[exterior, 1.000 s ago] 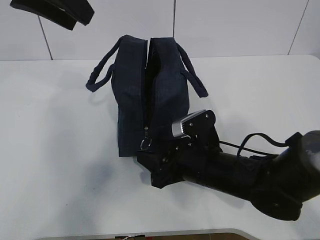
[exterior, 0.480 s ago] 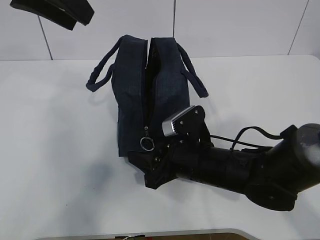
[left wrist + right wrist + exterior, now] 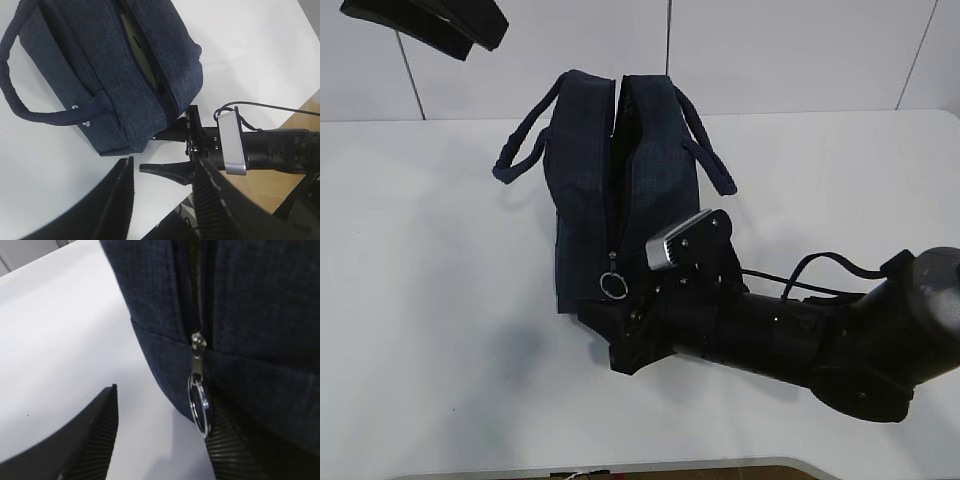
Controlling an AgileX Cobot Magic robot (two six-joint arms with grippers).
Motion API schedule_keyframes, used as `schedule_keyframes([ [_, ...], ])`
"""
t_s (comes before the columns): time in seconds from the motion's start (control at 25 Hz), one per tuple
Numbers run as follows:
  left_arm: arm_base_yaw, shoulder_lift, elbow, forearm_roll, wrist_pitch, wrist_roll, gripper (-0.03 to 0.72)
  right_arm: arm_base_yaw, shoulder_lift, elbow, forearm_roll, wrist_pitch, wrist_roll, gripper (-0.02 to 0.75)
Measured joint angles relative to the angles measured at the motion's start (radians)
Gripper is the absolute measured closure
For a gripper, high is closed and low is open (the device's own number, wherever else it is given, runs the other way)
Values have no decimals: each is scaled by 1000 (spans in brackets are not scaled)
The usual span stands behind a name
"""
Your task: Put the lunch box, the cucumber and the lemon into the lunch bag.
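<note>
Standing lunch bag (image 3: pixel 620 190), zipper lengthwise

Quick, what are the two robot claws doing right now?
Left gripper: open, holding nothing, up above the lunch bag.
Right gripper: open, holding nothing, beside the ring pull.

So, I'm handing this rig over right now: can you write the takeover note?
Left gripper: fingers open, empty, raised above the table, away from the work.
Right gripper: fingers open, at the near end of the lunch bag, either side of the zipper's ring pull; not closed on it.
Lunch bag: standing on the table, zipper open along most of its length. Something pale green shows through the gap; contents otherwise hidden.
Cucumber, lemon: not in view, nothing loose on the table.
Left: check the contents, then work the zipper.
</note>
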Motion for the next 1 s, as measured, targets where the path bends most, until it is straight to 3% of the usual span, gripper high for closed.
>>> schedule_keyframes([
  [1.0, 0, 0, 0, -2, 0, -2, 410, 0, 0, 0, 45, 30, 2, 649],
])
